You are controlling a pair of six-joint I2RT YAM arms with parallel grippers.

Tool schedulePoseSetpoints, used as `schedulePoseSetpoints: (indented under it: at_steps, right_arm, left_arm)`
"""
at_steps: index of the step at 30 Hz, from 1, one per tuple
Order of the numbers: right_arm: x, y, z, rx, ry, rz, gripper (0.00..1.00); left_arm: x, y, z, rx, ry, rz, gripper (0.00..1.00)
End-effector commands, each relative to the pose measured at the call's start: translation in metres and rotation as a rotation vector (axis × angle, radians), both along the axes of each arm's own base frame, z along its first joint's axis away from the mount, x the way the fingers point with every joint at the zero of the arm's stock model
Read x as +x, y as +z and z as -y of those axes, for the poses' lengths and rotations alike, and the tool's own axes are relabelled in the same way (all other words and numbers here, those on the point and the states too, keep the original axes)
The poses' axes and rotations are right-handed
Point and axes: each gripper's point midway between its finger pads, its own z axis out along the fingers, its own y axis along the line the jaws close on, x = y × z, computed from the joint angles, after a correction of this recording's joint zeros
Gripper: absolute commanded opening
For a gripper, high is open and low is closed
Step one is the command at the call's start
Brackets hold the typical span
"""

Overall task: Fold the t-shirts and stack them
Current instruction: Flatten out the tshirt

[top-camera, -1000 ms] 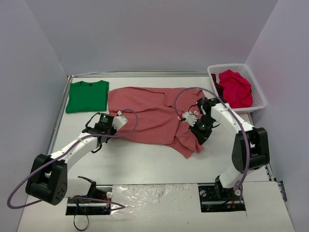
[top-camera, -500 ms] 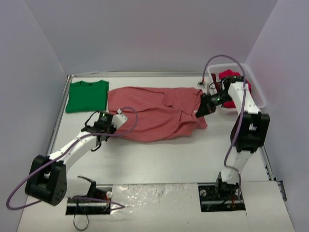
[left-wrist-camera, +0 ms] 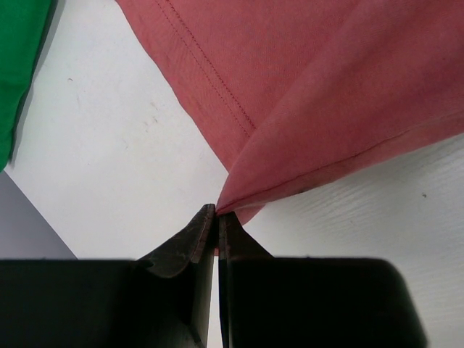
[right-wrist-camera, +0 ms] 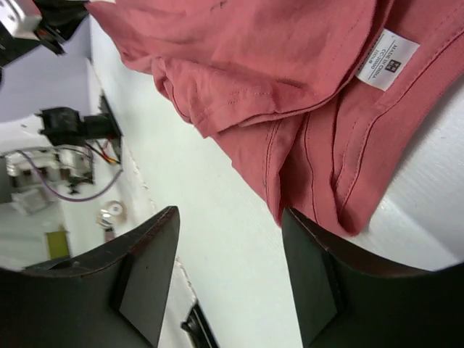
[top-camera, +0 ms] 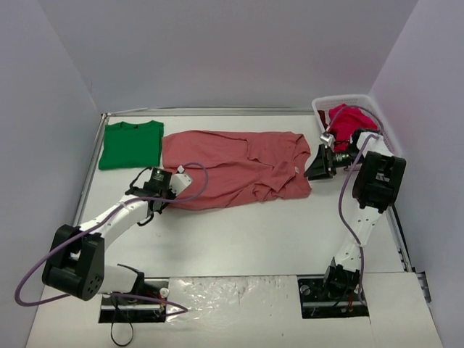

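Observation:
A salmon-pink t-shirt (top-camera: 232,168) lies spread across the middle of the table, with rumples at its right end. My left gripper (top-camera: 172,196) is shut on its near-left corner; in the left wrist view the fabric (left-wrist-camera: 326,87) runs up from the pinched fingertips (left-wrist-camera: 216,212). My right gripper (top-camera: 313,168) stands open at the shirt's right edge with nothing between its fingers (right-wrist-camera: 230,214); the collar end with a white label (right-wrist-camera: 386,59) lies just beyond them. A folded green t-shirt (top-camera: 130,143) rests at the back left. Crimson t-shirts (top-camera: 353,129) are heaped in the basket.
The white lattice basket (top-camera: 341,100) stands at the back right corner, right behind my right arm. Walls close in the table on the left, back and right. Bare table lies in front of the pink shirt, towards the arm bases.
My right gripper has carried the shirt's right end back and to the right, then opened and let it go. The shirt now lies stretched out. The left gripper has kept its hold.

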Motion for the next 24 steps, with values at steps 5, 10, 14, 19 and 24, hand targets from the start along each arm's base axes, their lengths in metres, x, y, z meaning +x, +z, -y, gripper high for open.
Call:
schedulePoseSetpoints:
  at_steps: [5,10,14,19,24]
  right_arm:
    - [-0.024,0.045,-0.003,-0.179,0.179,0.234,0.55]
    - [-0.027,0.055,-0.013,-0.448,0.374,0.536,0.65]
    - [-0.009,0.056,-0.006,-0.625,0.377,0.728,0.75]
    - [0.03,0.029,0.015,-0.834,0.335,0.903,0.66]
    - [0.052,0.016,0.02,-0.885,0.338,1.001,0.55]
  left_arm:
    - [0.007,0.009,-0.004,0.012,0.016,0.018,0.02]
    - [0.005,0.008,-0.01,0.023,0.034,0.03,0.02]
    - [0.004,0.012,-0.013,-0.008,0.05,0.043,0.02]
    - [0.003,0.023,-0.015,-0.058,0.059,0.087,0.02]
    - [0.0,0.025,-0.023,-0.069,0.081,0.079,0.02]
